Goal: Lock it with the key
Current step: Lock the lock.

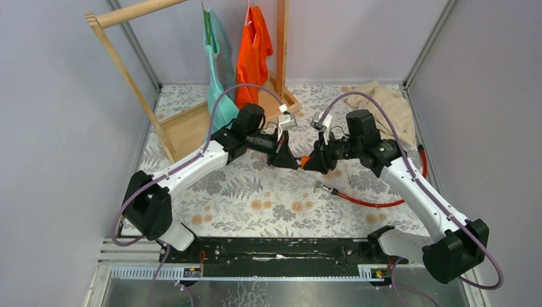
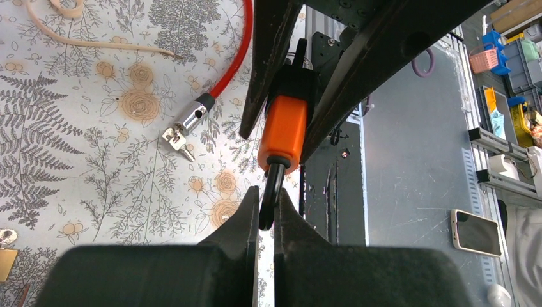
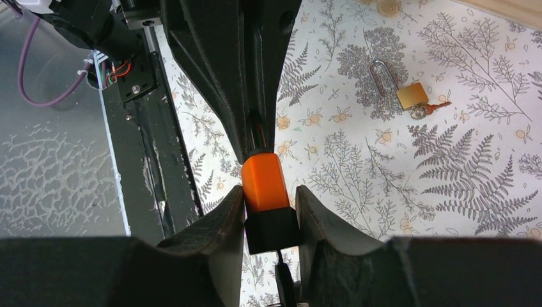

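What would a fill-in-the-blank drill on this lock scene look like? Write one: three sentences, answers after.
1. The right end effector grips a lock body that is black and ____.
2. The left end effector is shut on the black ____ of that lock body.
3. The cable lying on the table is ____ in colour.
Answers: orange; shackle; red.

A lab test cell: grey panel walls [image 1: 57, 115], storage bins [image 2: 521, 70] alongside.
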Robot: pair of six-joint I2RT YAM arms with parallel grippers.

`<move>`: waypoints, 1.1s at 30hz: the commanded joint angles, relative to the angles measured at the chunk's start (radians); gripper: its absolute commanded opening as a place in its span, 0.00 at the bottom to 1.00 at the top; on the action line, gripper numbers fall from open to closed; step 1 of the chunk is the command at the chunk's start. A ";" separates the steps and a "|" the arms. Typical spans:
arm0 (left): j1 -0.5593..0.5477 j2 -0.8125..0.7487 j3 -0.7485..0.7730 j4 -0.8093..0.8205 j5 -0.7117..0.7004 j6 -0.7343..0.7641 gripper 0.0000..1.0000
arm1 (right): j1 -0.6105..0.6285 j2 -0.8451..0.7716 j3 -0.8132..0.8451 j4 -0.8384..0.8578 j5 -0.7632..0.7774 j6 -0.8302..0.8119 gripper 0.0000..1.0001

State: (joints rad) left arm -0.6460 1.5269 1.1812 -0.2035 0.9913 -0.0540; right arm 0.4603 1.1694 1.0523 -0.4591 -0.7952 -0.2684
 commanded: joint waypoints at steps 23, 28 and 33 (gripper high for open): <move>-0.055 -0.068 0.043 0.129 0.084 0.043 0.02 | 0.058 -0.043 -0.001 0.243 -0.001 -0.099 0.00; -0.027 -0.104 0.055 0.034 0.081 0.156 0.24 | 0.057 -0.068 -0.003 0.208 0.001 -0.121 0.00; 0.004 -0.115 0.059 0.010 0.082 0.183 0.47 | 0.051 -0.072 0.002 0.196 -0.024 -0.117 0.00</move>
State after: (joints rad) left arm -0.6445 1.4441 1.1999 -0.2455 1.0042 0.0906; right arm 0.5018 1.0985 1.0286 -0.3706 -0.7868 -0.3656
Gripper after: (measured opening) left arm 0.392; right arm 0.371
